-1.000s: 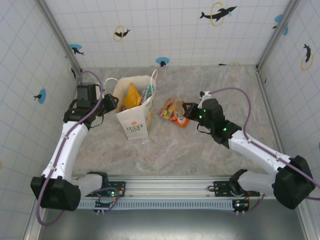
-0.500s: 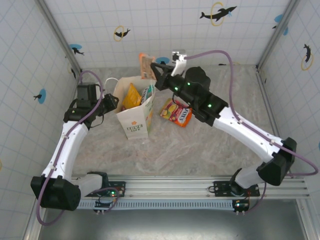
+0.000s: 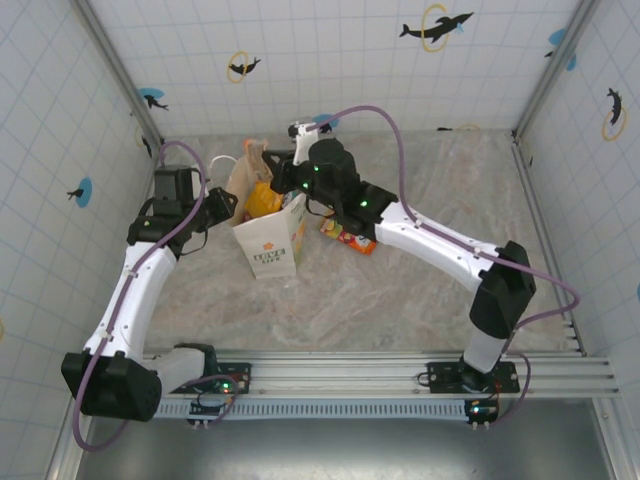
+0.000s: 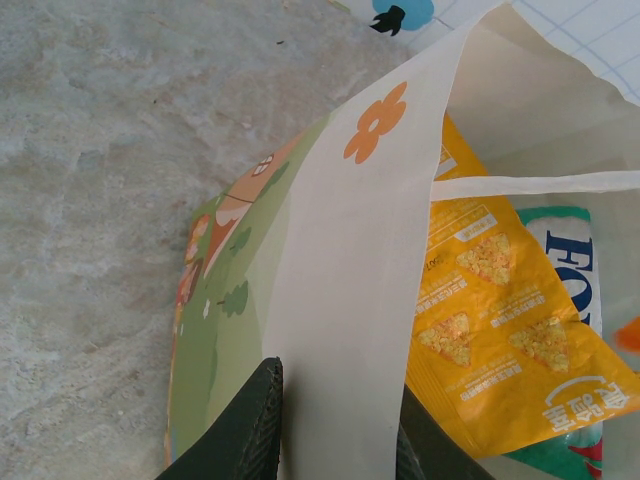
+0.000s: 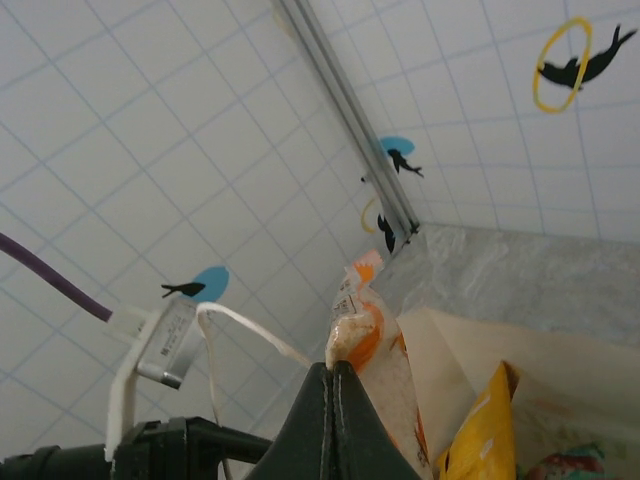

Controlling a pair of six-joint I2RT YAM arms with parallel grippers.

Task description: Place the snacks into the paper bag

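Paper bag (image 3: 270,245) stands open in the top view, a snack packet on the marble (image 3: 420,300) to its right; left gripper (image 3: 222,205) pinches its left rim; right gripper (image 3: 280,178) grips a snack packet (image 3: 254,160) over the mouth. Left wrist: jaws clamp the bag wall beside a yellow packet (image 4: 490,330). Right wrist: fingers (image 5: 315,420) pinch the snack packet's edge.

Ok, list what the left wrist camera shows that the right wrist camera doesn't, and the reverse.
Left wrist: the left gripper shut on the paper bag wall, the bag's green illustrated side, and a blue-lettered packet inside. Right wrist: the right gripper pinching an orange-and-white packet by the bag's rim, with a yellow-ringed dolphin sticker on the tiled wall behind. Both: the bag's open top, a white handle and the yellow packet inside.
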